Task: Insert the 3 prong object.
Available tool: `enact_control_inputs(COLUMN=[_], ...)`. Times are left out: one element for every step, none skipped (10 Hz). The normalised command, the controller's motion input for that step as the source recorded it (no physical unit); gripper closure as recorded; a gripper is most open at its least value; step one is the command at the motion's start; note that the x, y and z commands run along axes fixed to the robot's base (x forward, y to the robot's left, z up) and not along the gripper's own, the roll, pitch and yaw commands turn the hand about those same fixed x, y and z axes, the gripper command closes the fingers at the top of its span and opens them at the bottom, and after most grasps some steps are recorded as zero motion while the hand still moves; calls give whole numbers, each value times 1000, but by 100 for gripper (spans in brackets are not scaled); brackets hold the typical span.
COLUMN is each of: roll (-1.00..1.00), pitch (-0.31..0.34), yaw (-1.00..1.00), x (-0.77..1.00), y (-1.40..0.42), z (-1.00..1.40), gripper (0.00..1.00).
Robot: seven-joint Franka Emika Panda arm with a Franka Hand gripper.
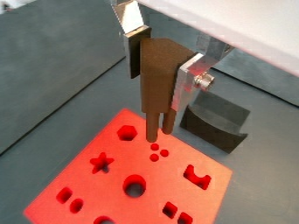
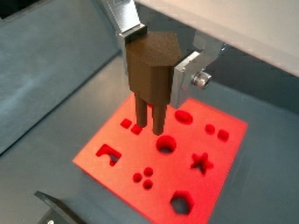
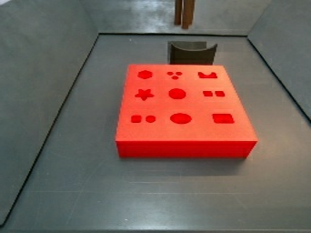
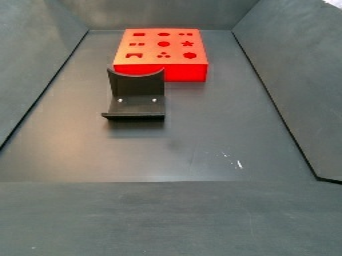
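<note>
Two tool (image 1: 165, 72) fingers pinching 3 prong object (image 1: 160, 87), above red board (image 1: 135, 179).

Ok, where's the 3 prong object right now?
In both wrist views the 3 prong object is held upright in the gripper, prongs down, hanging above the red board and not yet in a hole.

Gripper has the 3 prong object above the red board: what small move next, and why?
Probably shift sideways toward the three small round holes, then lower. The gripper holds the 3 prong object upright above the red board, prongs clear of it and seemingly not yet above those holes.
</note>
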Motion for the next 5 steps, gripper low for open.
enact_control_inputs(roll=[83, -29, -320, -467, -166], pitch=[11, 0, 0, 0, 0], yaw=[0, 0, 60, 51, 0], x=[231, 123, 20, 11, 0], y=[206, 374, 431, 343, 46], z=[-746, -929, -560, -257, -54], gripper=[100, 100, 100, 100, 100])
